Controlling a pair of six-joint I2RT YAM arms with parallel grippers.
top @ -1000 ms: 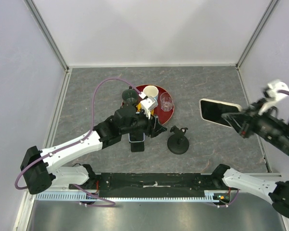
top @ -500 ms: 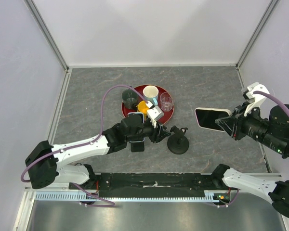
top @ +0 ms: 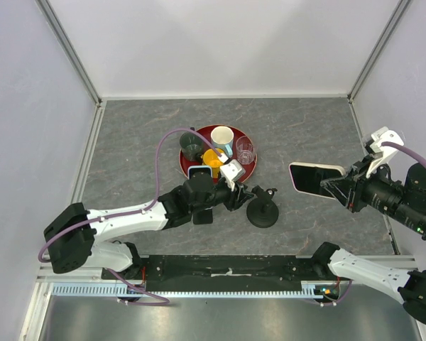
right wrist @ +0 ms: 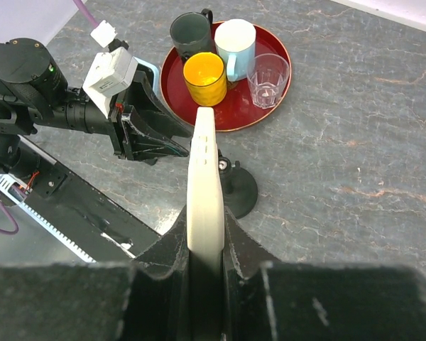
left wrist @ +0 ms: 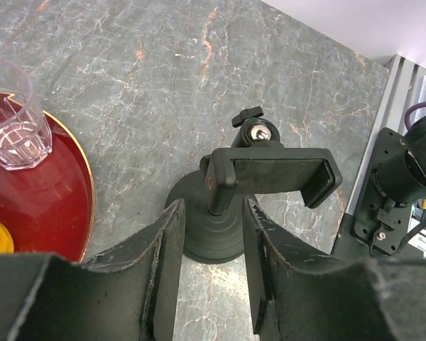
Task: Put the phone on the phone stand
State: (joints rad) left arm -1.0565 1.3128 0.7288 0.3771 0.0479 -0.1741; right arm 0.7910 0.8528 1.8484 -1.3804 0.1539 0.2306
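Top external view, looking down with the two arm bases at 6 o'clock. Nearest to us, the left gripper (top: 243, 195) reaches low across the grey table (top: 142, 142) toward 3 o'clock. Its tips are just beside the black phone stand (top: 263, 211), which sits a little right of the table's middle. In the left wrist view we see its two fingers (left wrist: 165, 263) partly apart, framing the stand's stem without visibly touching it, and they hold nothing. The stand's cradle (left wrist: 273, 174) faces that camera.

Out at 3 o'clock, the right gripper (top: 343, 187) is clamped tight on the phone (top: 314, 178), a white-edged handset with a dark screen. The phone is held above the table, well apart from the stand, with its free end pointing to 9 o'clock. In the right wrist view we see the phone edge-on between the fingers, with the stand beyond it.

Farther off, at about 11 o'clock from the stand, a round red tray (top: 247, 169) carries a dark mug (top: 192, 148), a yellow cup (top: 213, 158), a white mug (top: 222, 136) and a clear glass (top: 245, 150).
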